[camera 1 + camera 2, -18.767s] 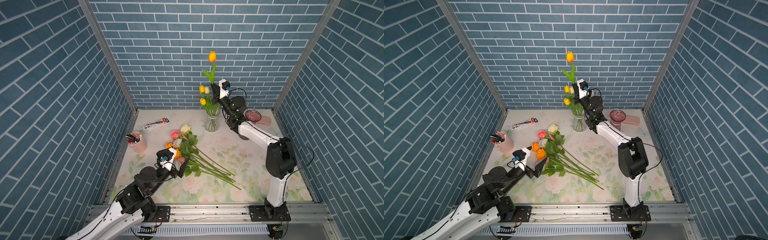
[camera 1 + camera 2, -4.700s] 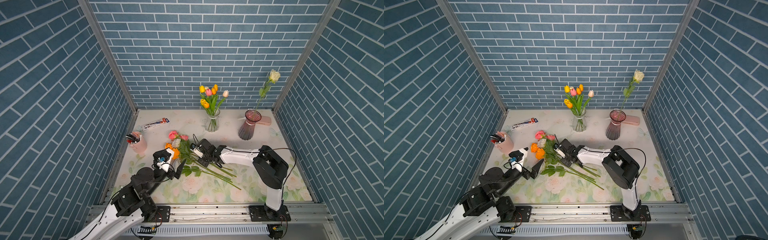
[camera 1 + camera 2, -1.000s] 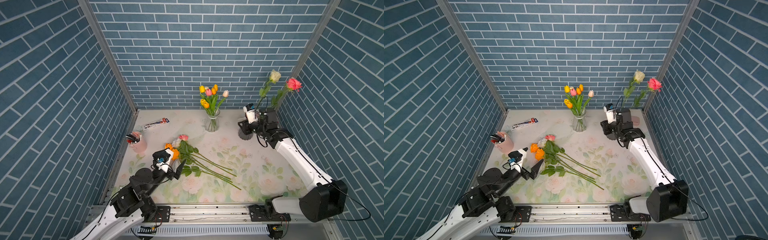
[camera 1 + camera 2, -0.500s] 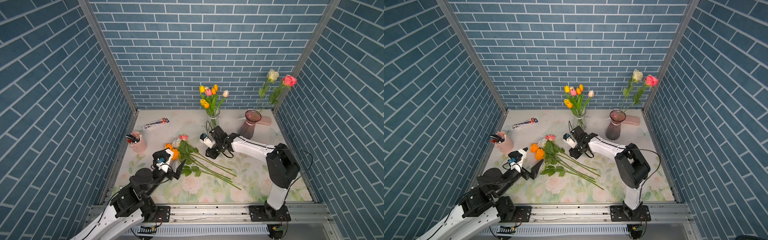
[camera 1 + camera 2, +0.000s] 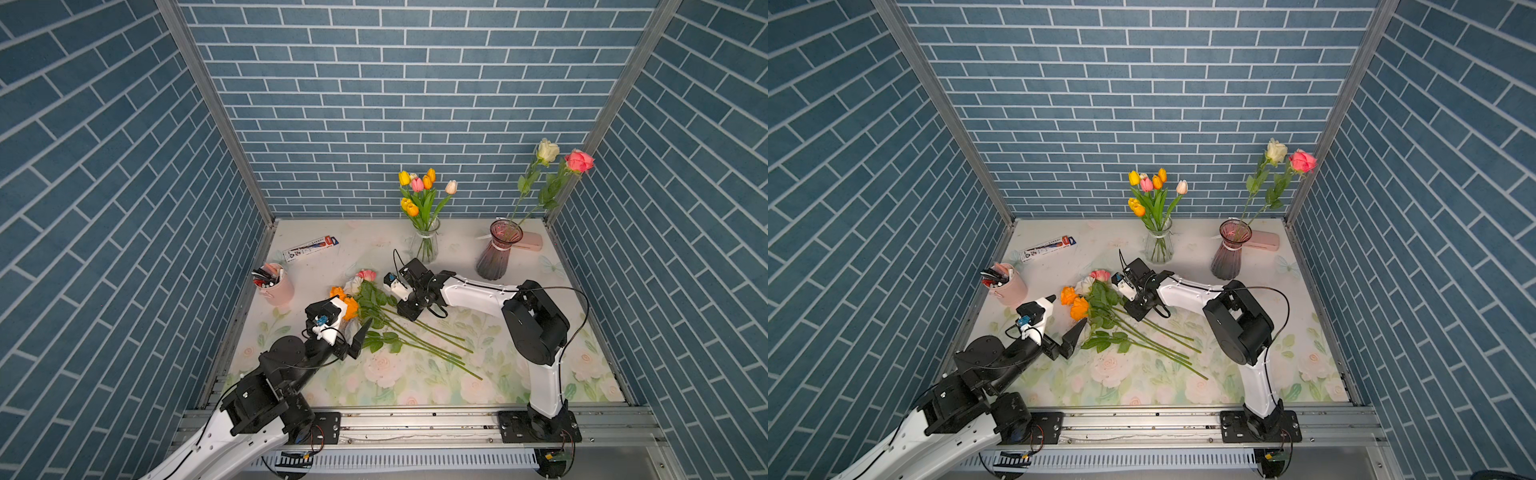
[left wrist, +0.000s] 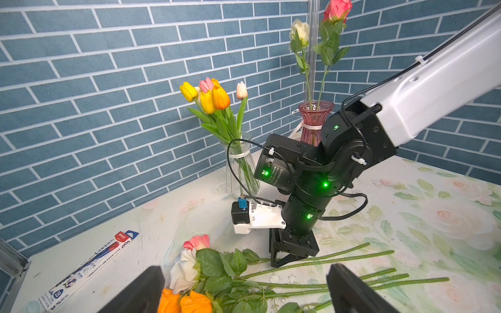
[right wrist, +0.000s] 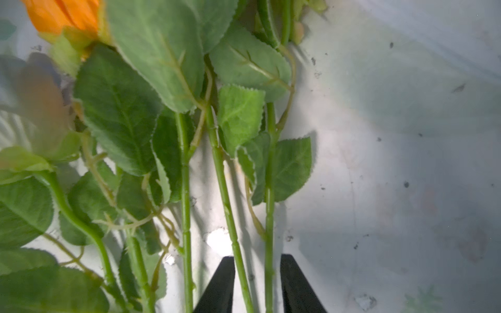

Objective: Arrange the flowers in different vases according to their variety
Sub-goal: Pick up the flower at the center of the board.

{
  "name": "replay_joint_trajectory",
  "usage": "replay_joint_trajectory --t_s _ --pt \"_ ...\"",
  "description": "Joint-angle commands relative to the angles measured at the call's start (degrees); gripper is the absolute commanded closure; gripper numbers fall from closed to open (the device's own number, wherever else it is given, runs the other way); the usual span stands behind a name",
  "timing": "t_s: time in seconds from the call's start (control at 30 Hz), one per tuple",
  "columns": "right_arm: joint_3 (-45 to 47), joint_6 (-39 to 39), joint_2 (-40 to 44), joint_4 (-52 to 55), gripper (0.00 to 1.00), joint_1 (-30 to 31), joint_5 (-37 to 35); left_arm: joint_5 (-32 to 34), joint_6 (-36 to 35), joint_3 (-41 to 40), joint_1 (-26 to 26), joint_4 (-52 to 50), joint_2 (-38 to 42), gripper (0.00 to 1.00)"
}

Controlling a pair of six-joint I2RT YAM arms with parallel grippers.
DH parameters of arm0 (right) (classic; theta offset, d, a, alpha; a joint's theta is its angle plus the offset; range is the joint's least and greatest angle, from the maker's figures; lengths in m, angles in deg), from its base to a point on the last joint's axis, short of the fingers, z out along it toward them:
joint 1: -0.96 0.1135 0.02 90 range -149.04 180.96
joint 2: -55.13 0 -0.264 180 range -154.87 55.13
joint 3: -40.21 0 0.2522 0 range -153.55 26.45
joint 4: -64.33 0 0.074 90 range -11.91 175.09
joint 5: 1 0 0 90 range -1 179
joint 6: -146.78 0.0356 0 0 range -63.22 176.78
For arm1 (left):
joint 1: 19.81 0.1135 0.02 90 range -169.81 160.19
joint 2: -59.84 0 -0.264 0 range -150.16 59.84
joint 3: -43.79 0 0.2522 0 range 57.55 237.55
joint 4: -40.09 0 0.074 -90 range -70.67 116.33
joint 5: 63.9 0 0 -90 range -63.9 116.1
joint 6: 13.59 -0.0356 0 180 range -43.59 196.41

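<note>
Step in hand: pickup of the next rose from the loose roses [image 5: 357,291] lying on the tablecloth [image 5: 540,332]; sorting well past the middle, by the look.
Right gripper [image 7: 256,261]: down at the cloth, fingers half apart and astride two green stems [image 7: 267,189], not clamped on them; one stem perhaps touching a finger, too close to tell.
Left gripper [image 5: 1064,316]: spread fully, holding nothing, hovering high over the head end of the same bunch.
Loose roses: heads (pink, white, two orange) beyond the right fingertips, toward the left gripper; cut ends trailing away on the opposite side of the fingers.
Purple vase [image 5: 496,259]: well apart from the right gripper, out along its own forearm and nearer the back wall; holding a cream rose [image 5: 547,150] and a pink rose [image 5: 579,161], both leaning.
Clear vase [image 5: 424,249]: near the right wrist, on its back-wall side; filled with tulips [image 5: 419,191].
Next move: shift sideways to leave one stem outside the fingers, close on the single stem, lift clear of the tangled leaves, carry to the purple vase, lower cut end first through the flared rim.
Risk: a second rose dragged up by hooked leaves.
</note>
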State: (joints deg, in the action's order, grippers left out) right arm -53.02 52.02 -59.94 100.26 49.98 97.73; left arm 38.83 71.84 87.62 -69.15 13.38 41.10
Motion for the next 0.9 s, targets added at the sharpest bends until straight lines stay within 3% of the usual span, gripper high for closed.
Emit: replay_joint_trajectory --t_s 0.0,0.5,0.57,0.63,0.87 --pt "-0.12 1.23 -1.47 -1.49 0.68 0.11 -2.13 -0.51 -0.52 -0.61 0.39 0.74 0.46 0.0" --pt "-1.18 2.12 -4.28 -2.67 0.8 0.47 -2.58 -0.49 -0.64 -0.58 0.39 0.65 0.5 0.0" --pt "-1.23 2.03 -4.36 -2.45 0.86 0.65 -2.73 -0.47 -0.61 -0.61 0.36 0.67 0.54 0.0" --pt "-1.16 2.03 -4.05 -2.23 1.0 0.77 -3.32 -0.51 -0.53 -0.62 0.39 0.65 0.63 0.0" --pt "1.38 4.64 3.33 -4.98 1.0 0.82 -8.52 -0.46 -0.54 -0.62 0.38 0.65 1.07 0.0"
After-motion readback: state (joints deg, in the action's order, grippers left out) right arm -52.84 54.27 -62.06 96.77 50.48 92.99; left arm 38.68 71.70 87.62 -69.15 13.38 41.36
